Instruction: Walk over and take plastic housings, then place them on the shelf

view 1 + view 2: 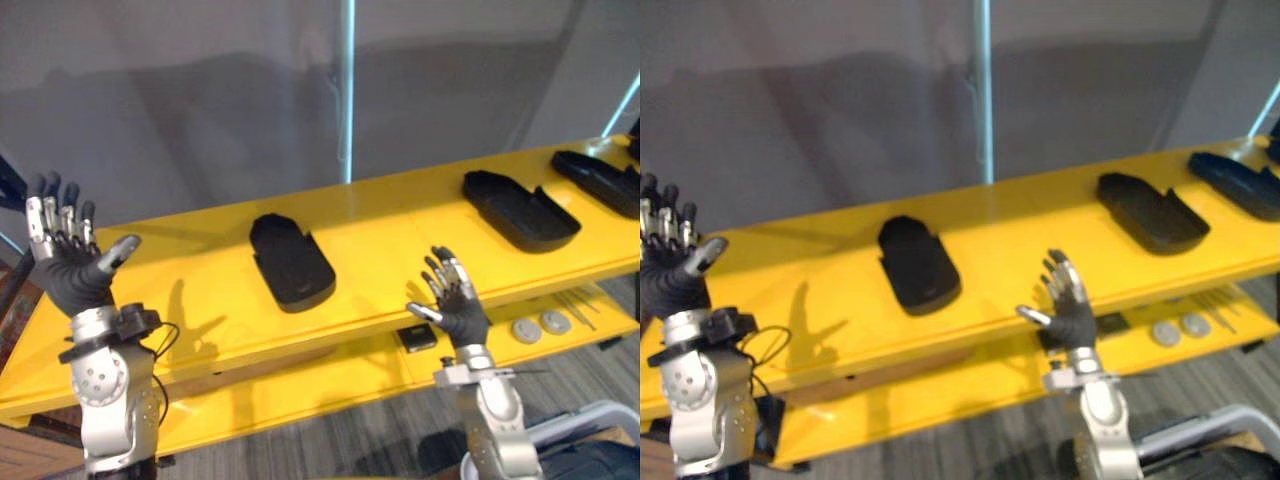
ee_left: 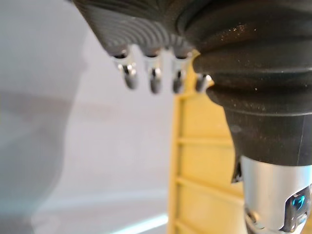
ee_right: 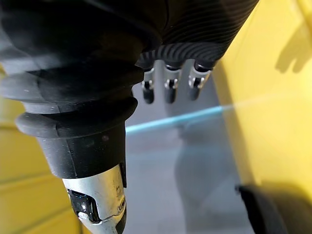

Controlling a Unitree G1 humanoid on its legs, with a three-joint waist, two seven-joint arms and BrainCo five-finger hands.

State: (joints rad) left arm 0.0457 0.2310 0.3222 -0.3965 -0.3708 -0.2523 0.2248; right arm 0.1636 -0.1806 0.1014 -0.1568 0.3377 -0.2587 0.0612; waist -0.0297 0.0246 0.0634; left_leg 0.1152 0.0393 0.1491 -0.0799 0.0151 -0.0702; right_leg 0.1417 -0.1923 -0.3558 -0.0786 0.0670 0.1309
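Glossy yellow shelf, matt black plastic parts.
Shelf: smooth, shiny yellow top with a painted-metal look and soft reflections. Middle housing, right housing and far-right housing: matt black plastic with a slight sheen on the rims. Left hand and right hand: dark matt ribbed rubbery covers, silver metal-look fingers with dull dark tips. 2 discs: pale grey, matt. Wall: plain grey, matt. Floor: grey, streaky, dull.
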